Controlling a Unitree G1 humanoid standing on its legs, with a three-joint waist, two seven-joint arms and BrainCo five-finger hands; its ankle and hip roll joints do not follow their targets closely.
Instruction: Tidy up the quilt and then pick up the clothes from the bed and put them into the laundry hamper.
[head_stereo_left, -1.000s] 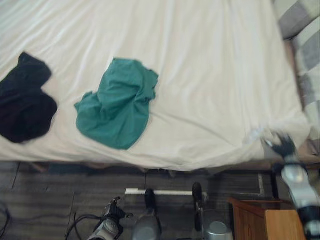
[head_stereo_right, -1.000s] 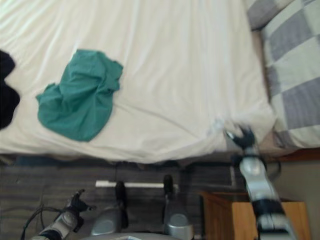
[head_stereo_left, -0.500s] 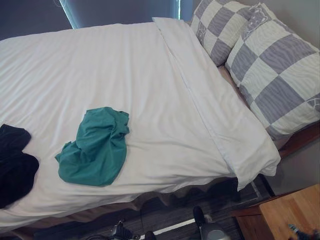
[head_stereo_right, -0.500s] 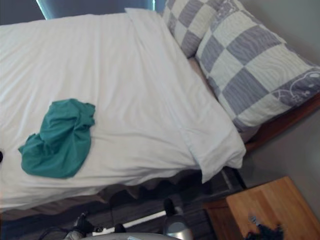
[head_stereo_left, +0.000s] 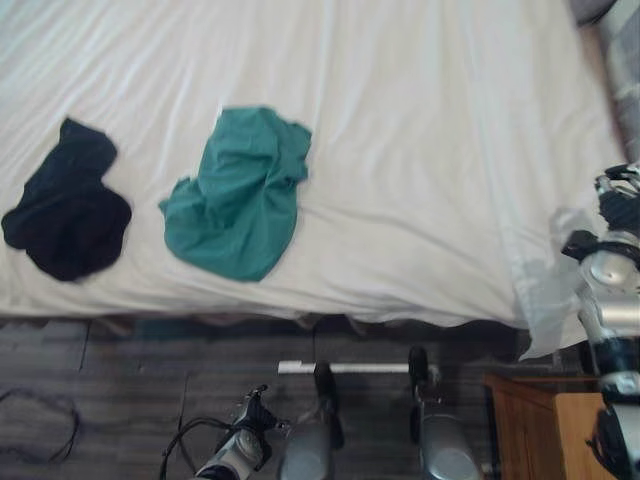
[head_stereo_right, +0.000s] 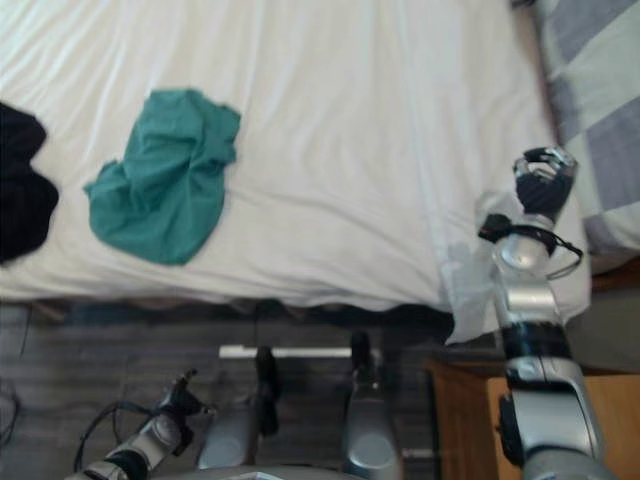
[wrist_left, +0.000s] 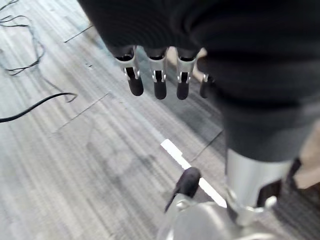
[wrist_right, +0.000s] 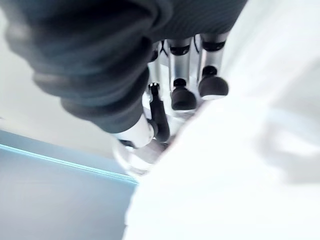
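Since a second ago your right hand (head_stereo_right: 541, 180) has climbed from below the bed's near right corner to beside the quilt (head_stereo_left: 420, 150) at its right edge — the head swung up to the pillows and back down meanwhile, so discount the scene shift. The quilt's turned-down corner hangs off that near right corner, just beside the forearm. In the right wrist view the fingers (wrist_right: 182, 97) curl down toward white cloth; whether they pinch it you cannot tell from here. Judged from this, you are in the quilt-tidying step, clothes untouched.

Near: your left hand (head_stereo_left: 245, 440) hangs low over the floor (wrist_left: 75, 150), fingers relaxed and straight, holding nothing.

Farther, on the bed: green garment (head_stereo_left: 240, 195) near the near edge, left of middle; black garment (head_stereo_left: 68, 200) toward the near left corner — both well apart from either hand. Checked pillow (head_stereo_right: 590, 90) at the far right.
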